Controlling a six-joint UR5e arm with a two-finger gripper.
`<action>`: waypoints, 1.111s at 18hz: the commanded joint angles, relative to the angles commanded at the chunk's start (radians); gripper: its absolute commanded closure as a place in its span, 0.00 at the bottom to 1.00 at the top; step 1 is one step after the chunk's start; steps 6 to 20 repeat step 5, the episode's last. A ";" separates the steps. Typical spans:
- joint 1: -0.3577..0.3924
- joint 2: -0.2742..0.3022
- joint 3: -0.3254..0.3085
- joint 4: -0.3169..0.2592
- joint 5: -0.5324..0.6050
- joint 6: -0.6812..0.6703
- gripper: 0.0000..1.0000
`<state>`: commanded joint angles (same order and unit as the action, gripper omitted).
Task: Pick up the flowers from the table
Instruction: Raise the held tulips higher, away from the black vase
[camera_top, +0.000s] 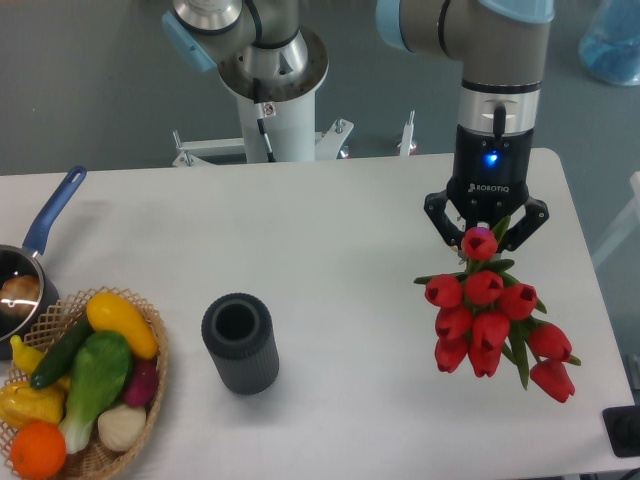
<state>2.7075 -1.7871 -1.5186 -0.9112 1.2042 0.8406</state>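
A robot arm of smooth silver-grey metal tubes (500, 45) with pale blue plastic caps (185, 40) on its rounded joints. Its white cylindrical base column (275, 120) stands at the far edge, topped by a round silver flange, with a thin black cable running down the column's front. On the right, the wrist section narrows into a black cylindrical housing (487, 170) bearing a small glowing blue light and white lettering that reads ROBOTIQ. Below it sits a black two-finger gripper (486, 228) with angular, jointed black links on each side.
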 joint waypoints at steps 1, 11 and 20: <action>0.000 0.000 0.003 0.000 0.000 0.000 0.81; 0.000 0.000 0.006 0.000 -0.002 0.000 0.81; 0.000 0.000 0.006 0.000 -0.002 0.000 0.81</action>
